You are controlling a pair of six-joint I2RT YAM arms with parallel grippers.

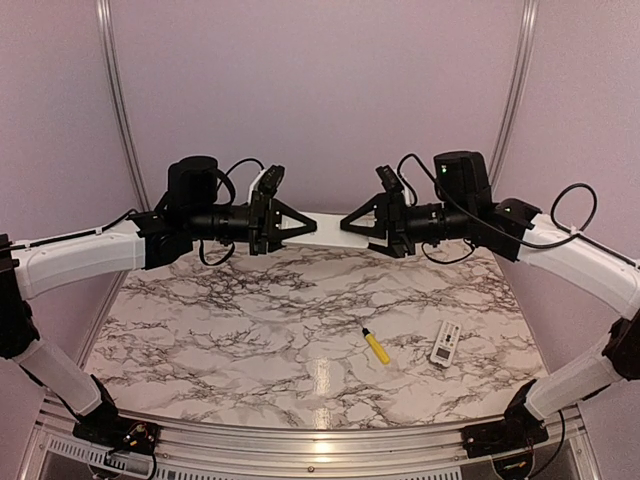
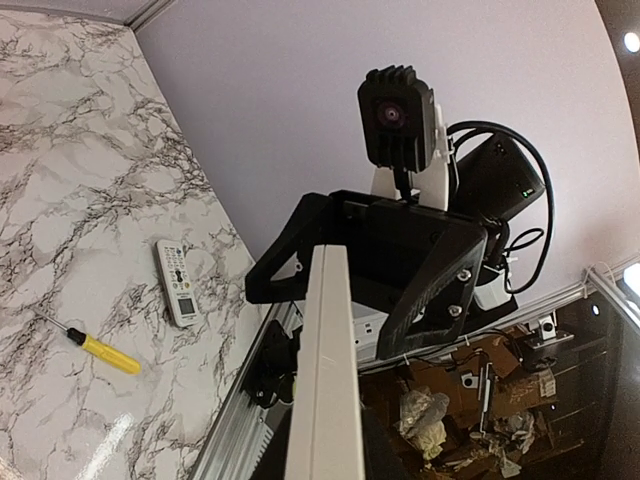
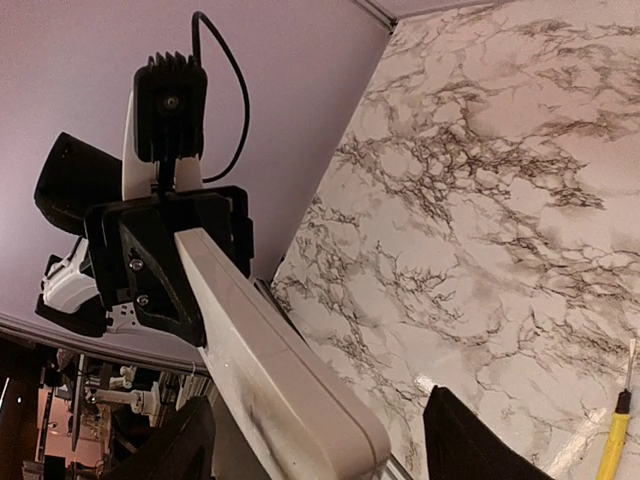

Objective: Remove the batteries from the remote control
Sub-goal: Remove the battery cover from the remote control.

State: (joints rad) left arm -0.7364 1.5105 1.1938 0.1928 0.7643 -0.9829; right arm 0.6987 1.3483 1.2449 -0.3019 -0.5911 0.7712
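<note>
step: not begun, no batteries seen | left fingers (image 1: 296, 222) clenched on white slab (image 3: 270, 380) aloft, right fingers opening around it | remote (image 1: 445, 343), screwdriver (image 1: 376, 346) on worktop (image 1: 220, 320) | next: likely free fingers, reach remote

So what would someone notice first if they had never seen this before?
Probably the black left hand and right hand, raised high above the grey-veined white marble table and pointing at each other, with a long flat white bar reaching between them. Next, the small yellow-handled screwdriver lying beside the white button-covered remote control near the table's right edge.
</note>
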